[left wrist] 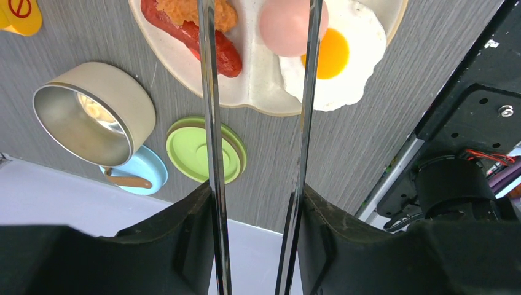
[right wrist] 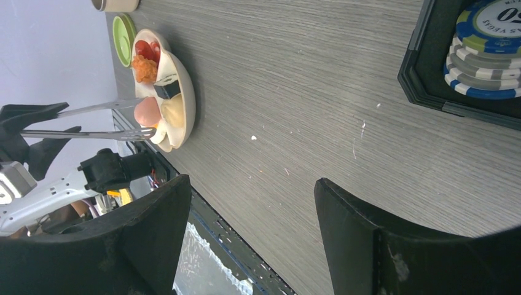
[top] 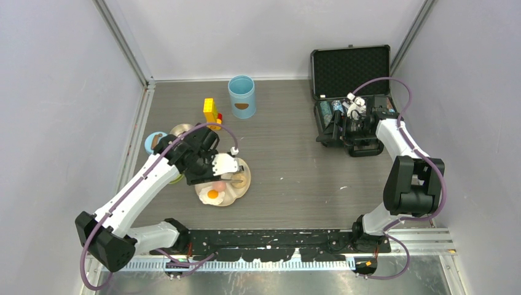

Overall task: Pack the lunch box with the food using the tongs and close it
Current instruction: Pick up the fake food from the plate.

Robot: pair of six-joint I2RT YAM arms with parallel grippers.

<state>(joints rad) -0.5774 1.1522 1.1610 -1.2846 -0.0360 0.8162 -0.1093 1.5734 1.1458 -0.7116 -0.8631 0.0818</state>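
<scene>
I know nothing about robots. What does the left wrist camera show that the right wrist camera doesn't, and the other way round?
Only the left wrist view shows the blue lid with its brown handle.
Only the right wrist view shows a stack of poker chips in the black case, and a small dark piece on the plate.
Both show the cream plate, the pink egg, the green lid and the tongs held in the left hand.

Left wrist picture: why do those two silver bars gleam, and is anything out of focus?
Left wrist view: the tongs carry long streaks of reflected light, the steel bowl glares inside; the black fingers at the bottom look dark and soft-edged, the plate sharp. Top view: even light, faint shadows.
</scene>
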